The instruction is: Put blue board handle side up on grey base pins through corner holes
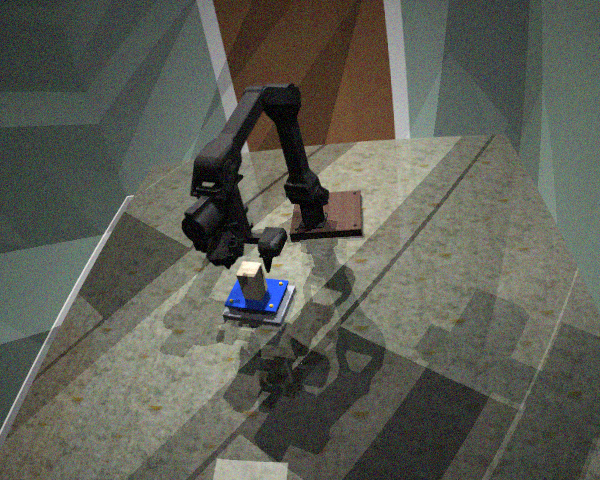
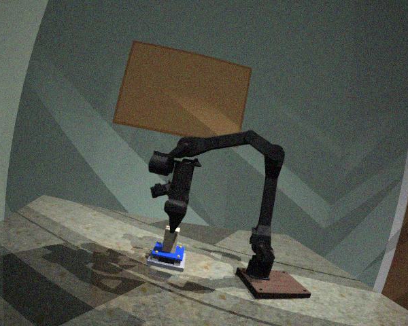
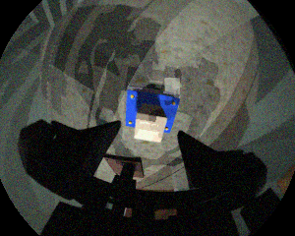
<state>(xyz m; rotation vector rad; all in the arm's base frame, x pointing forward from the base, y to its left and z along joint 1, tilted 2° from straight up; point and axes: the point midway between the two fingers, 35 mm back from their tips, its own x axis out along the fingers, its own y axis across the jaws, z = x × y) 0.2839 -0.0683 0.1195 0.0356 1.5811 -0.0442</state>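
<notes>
The blue board (image 1: 276, 295) (image 2: 157, 250) (image 3: 167, 111) lies flat on the grey base (image 1: 253, 318) (image 2: 165, 263) (image 3: 173, 87), handle side up. Gold pins (image 1: 281, 283) (image 3: 133, 96) show through its corner holes. The tan square handle (image 1: 251, 283) (image 2: 169, 240) (image 3: 150, 131) stands upright in the board's middle. My gripper (image 1: 246, 263) (image 2: 172, 225) (image 3: 149, 129) is open wide and points down, right over the handle. Its fingers stand apart on either side of the handle's top and hold nothing. The posts under the board are hidden.
The arm's brown mounting plate (image 1: 348, 212) (image 2: 279, 284) sits on the table behind and to the right of the base. A pale strip (image 1: 57, 320) marks the table's left edge. An orange panel (image 2: 183, 87) hangs on the back wall.
</notes>
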